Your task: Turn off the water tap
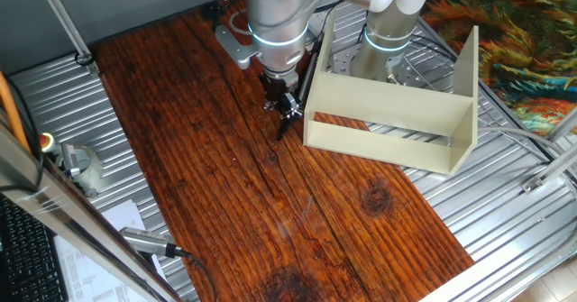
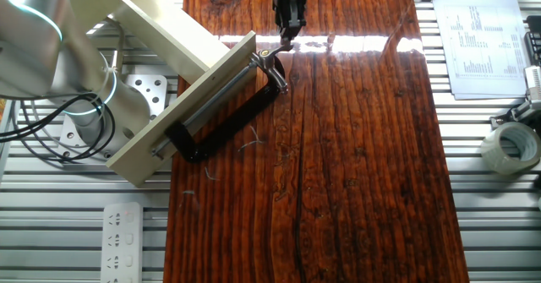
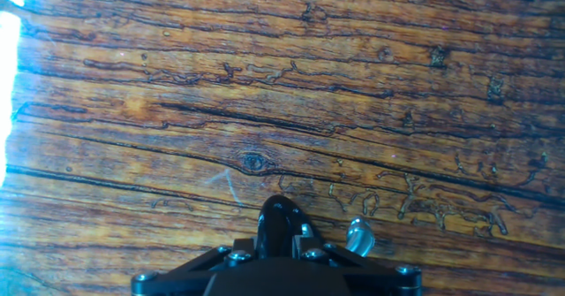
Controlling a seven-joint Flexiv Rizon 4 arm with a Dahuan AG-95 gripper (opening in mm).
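The water tap (image 2: 270,56) is a tiny silvery piece at the far end of a black C-clamp (image 2: 226,117) fixed along the edge of a cream wooden stand (image 2: 182,84). My gripper (image 2: 287,36) hangs just above and to the right of it, fingertips together and close to the tap; whether they touch it does not show. In the hand view the clamp's black frame forms a rounded point over the wood, with a silvery part of the tap (image 3: 357,236) just to its right. In the one fixed view the gripper (image 1: 287,111) stands at the stand's left corner with the tap showing beside it.
The cream stand (image 1: 397,113) occupies the table's right rear, beside the robot base (image 1: 383,54). A roll of tape (image 2: 514,148) and a paper sheet (image 2: 486,38) lie on the metal frame off the wood. A power strip (image 2: 127,241) lies near the front.
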